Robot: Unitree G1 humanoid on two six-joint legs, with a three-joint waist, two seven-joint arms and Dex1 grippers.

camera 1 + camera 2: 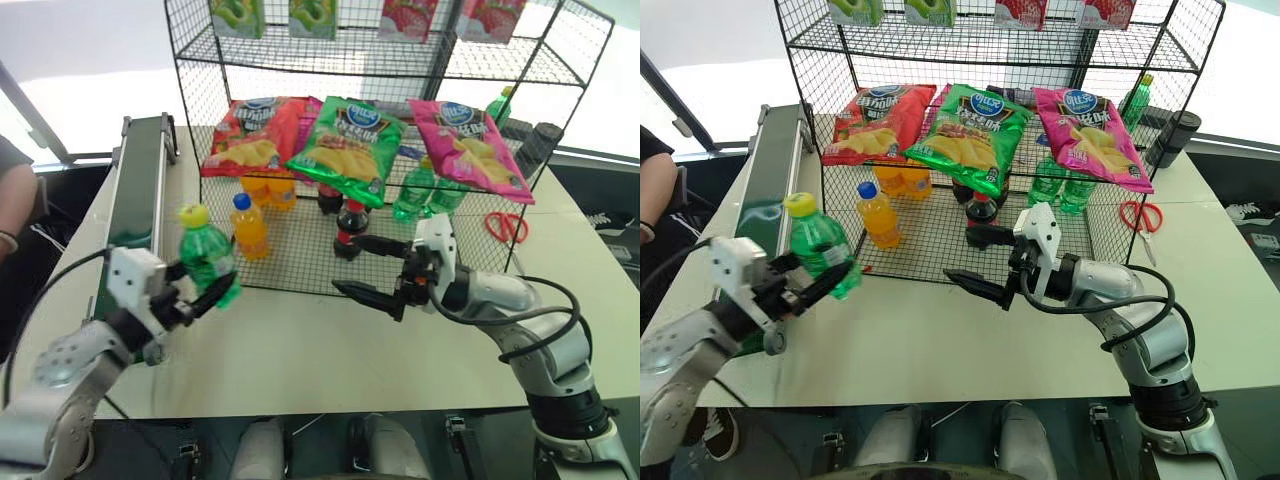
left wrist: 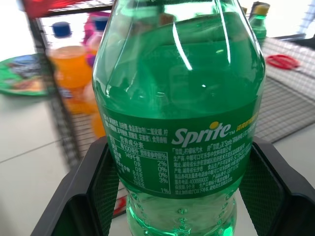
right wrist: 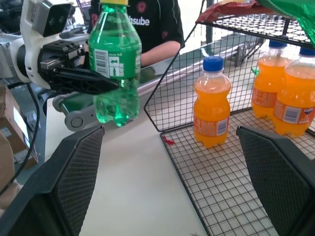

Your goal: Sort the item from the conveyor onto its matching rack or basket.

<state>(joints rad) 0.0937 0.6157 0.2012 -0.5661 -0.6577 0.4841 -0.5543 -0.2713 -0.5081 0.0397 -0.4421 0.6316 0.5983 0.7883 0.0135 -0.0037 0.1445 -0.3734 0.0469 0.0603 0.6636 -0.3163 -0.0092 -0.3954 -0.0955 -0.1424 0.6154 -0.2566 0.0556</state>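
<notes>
Your green soda bottle (image 1: 207, 258) is off the conveyor (image 1: 137, 185), held upright above the counter (image 1: 300, 350) in the left pincer (image 1: 188, 296), which is pinching it at the label. The right pincer (image 1: 371, 270) is spread wide and carries nothing, near the rack (image 1: 480, 60) front. So pickup looks done; you still have to carry it to the other green bottles (image 1: 425, 190) on the rack's lowest tier.
</notes>
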